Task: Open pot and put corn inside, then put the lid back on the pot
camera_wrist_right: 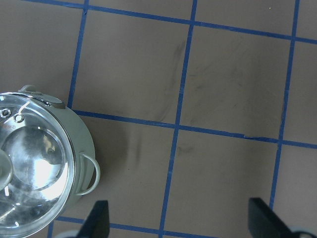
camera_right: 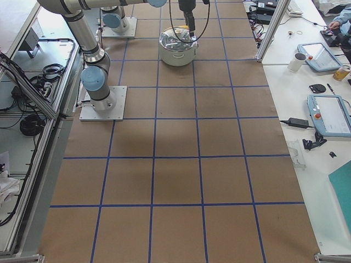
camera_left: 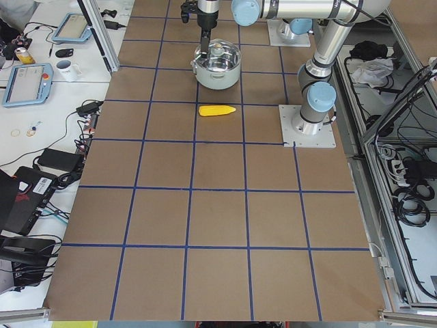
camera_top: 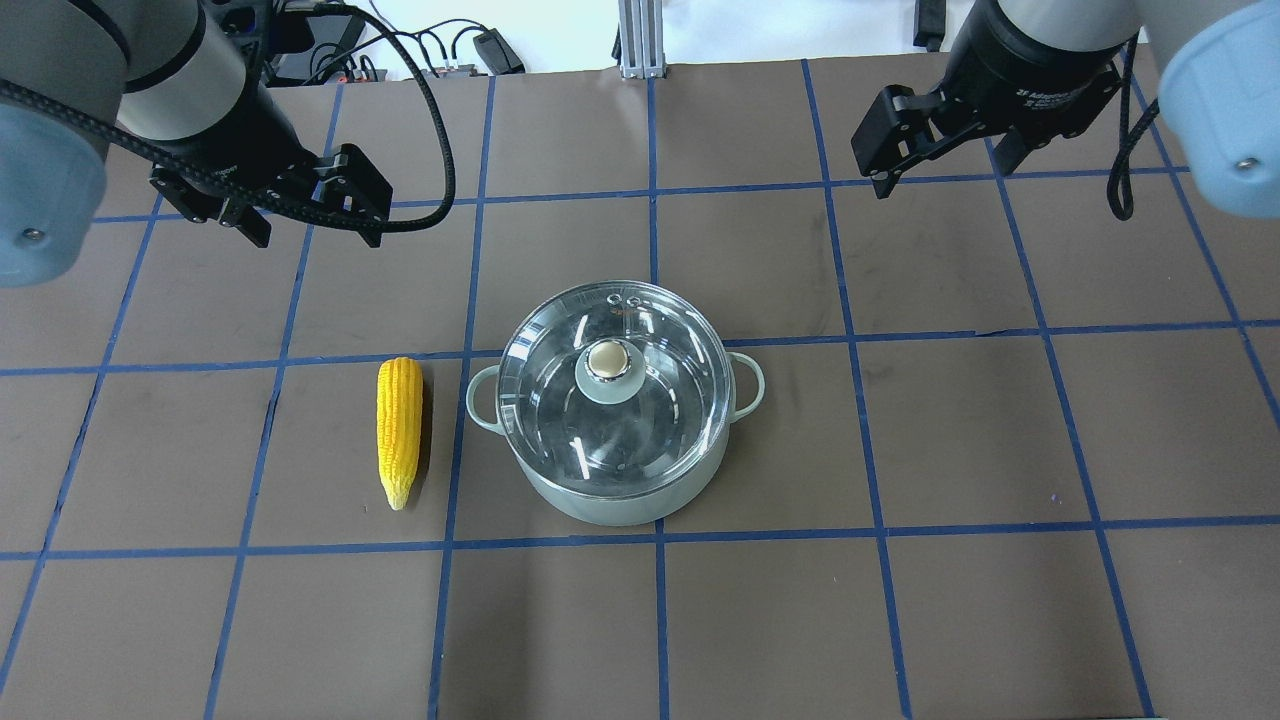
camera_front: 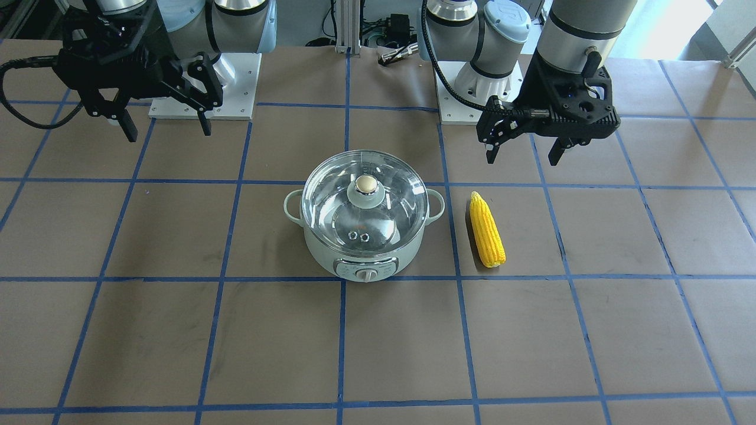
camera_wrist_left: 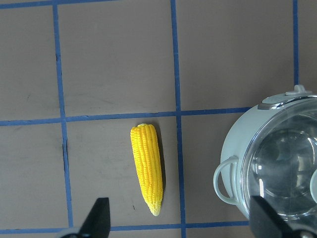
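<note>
I see left end effector (camera_front: 522, 158) and right end effector (camera_front: 168, 133) wide open, empty; lid (camera_front: 391, 200) on pot (camera_front: 366, 258), corn (camera_front: 486, 229) beside.

A tabletop (camera_front: 177, 330) covered in brown paper fills the scene, ruled into large squares by strips of blue tape (camera_front: 341, 342) and scuffed with faint dark marks. Along one long side runs a white bench (camera_left: 41, 116) carrying a tablet-like control pendant (camera_left: 24, 85), a white mug (camera_left: 66, 69) and black cables with power bricks (camera_left: 54, 160), and an aluminium post (camera_left: 97, 34) stands at the tabletop's edge. On the opposite side coiled cables (camera_left: 410, 198) lie behind a metal rail, and bright white light (camera_top: 560, 25) glows beyond the far edge.
</note>
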`<state>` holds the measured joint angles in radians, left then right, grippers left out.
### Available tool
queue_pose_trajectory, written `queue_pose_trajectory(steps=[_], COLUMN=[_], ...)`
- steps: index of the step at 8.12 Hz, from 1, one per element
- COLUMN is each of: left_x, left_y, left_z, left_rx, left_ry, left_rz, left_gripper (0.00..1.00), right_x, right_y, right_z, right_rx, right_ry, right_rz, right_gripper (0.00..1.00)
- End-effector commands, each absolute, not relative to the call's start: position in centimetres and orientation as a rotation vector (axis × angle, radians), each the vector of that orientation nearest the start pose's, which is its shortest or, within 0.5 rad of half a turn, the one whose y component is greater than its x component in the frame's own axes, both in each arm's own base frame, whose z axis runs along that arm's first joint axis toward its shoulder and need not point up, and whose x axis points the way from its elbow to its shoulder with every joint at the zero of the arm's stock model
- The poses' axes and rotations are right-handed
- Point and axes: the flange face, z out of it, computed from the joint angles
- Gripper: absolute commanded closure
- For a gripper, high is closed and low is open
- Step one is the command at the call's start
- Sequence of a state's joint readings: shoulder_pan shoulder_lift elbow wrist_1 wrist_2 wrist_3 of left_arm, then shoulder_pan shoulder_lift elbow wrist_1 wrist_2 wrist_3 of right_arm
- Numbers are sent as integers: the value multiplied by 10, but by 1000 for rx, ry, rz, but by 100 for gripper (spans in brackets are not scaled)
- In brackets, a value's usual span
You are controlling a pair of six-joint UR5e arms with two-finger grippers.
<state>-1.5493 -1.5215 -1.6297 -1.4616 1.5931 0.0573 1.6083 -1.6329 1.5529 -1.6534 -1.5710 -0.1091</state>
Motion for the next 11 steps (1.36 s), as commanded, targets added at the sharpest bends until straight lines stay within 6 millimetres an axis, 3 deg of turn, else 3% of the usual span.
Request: queue_pose_trajectory(steps=[1, 2, 3, 4, 5, 6, 8, 9, 11], left_x=[-121, -120, -119, -113, -110, -98, -55, -41, -40], left_y=[-483, -484, -485, -487, -490, -499, -512, -508, -502], left_z=[495, 492, 491, 491, 486, 476, 447, 425, 377], left_rx=[58, 58, 56, 55, 48, 16, -107, -108, -67], left_ry=[3112, 3109, 3111, 3108, 3109, 3110, 3127, 3131, 3141], left_rz=[-156, -144, -142, -146, -146, -112, -8, 47, 157], left_gripper=[0, 0, 0, 0, 0, 0, 0, 0, 0], right_x=[151, 153, 159, 185, 237, 282, 341, 367, 388], right_y=[-473, -474, -475, -475, -470, -467, -468, -471, -473], right_z=[534, 532, 527, 517, 501, 481, 434, 403, 369], right_rx=[-228, -202, -52, 30, -27, 54, 86, 119, 216], right_ry=[3143, 3136, 3124, 3115, 3117, 3099, 3094, 3104, 3102], right_rz=[-244, -248, -223, -201, -202, -195, -158, -121, -69], right_gripper=[0, 0, 0, 0, 0, 0, 0, 0, 0])
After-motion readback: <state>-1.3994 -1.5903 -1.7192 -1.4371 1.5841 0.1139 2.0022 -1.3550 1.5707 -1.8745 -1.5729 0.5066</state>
